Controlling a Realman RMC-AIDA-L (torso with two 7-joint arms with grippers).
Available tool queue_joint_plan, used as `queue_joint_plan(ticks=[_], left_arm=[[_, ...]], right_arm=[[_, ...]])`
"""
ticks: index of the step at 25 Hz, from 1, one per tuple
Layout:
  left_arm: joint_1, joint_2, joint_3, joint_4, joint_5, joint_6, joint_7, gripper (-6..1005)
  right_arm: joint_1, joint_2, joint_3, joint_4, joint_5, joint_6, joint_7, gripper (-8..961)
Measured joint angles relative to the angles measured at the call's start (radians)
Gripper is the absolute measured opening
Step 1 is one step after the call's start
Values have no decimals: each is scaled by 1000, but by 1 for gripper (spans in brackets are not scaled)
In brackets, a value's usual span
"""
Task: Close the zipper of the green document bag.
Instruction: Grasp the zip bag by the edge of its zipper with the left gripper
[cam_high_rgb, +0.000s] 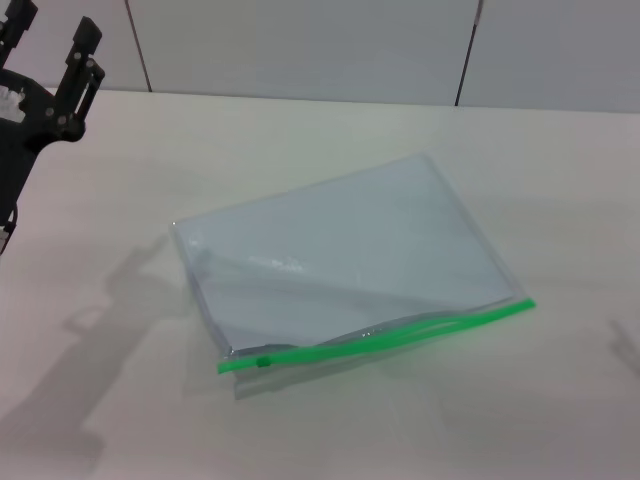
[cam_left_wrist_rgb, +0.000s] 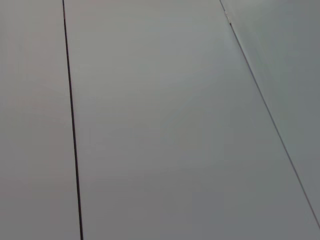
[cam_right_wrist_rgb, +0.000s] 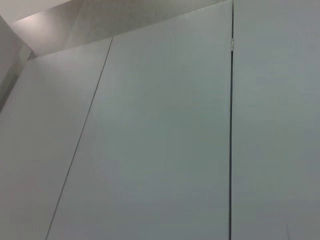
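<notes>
The green document bag (cam_high_rgb: 345, 255) is lying flat on the pale table (cam_high_rgb: 120, 400), near the middle of it. The bag is sitting a little crooked. White sheets are showing through its clear blue-grey plastic. The zipper (cam_high_rgb: 400, 332) is running along the bag's near edge as a thin bright green strip. Its small green slider tab (cam_high_rgb: 263, 361) is sitting near the left end of that strip. Part of the strip is gaping a little near its middle, so the bag is not shut yet.

The left end effector (cam_high_rgb: 55, 45) is hanging up high, far off to the left of the bag, with its two black fingers (cam_high_rgb: 82, 45) standing apart and nothing between them. The right end effector is not showing in any view. Both wrist views are showing only plain grey wall panels (cam_left_wrist_rgb: 170, 130) with thin dark seams.
</notes>
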Motion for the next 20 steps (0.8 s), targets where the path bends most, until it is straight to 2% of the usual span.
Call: queue_joint_plan(ticks=[15, 17, 20], left_arm=[[-1, 0, 0, -4, 7, 0, 0, 625], [-3, 2, 1, -13, 53, -1, 0, 625], [-21, 8, 5, -54, 198, 0, 2, 625]], right_arm=[[0, 0, 0, 2, 0, -1, 0, 870], [0, 0, 0, 1, 0, 0, 0, 869], [0, 0, 0, -1, 1, 0, 0, 868]])
